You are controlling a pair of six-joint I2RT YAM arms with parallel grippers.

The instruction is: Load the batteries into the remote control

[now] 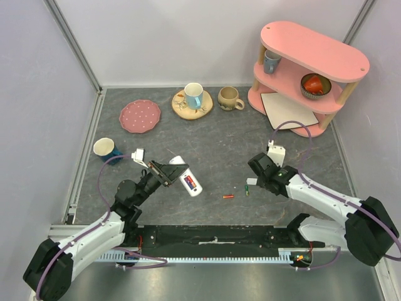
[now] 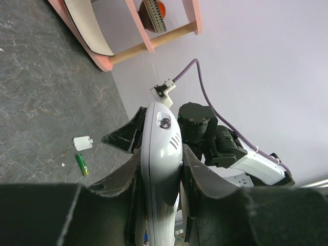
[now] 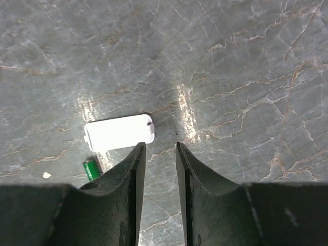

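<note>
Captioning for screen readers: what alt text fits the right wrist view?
The right gripper, jaws narrowly apart and empty, hangs over a grey marbled table. A white cover lies just beyond one fingertip; a green battery peeks out beside that finger.

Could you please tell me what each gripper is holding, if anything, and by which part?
The left gripper clamps the remote control by its front and back faces, near its tip; the right gripper holds nothing.

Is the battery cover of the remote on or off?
Off: the white cover lies on the table beside a green battery, apart from the remote.
</note>
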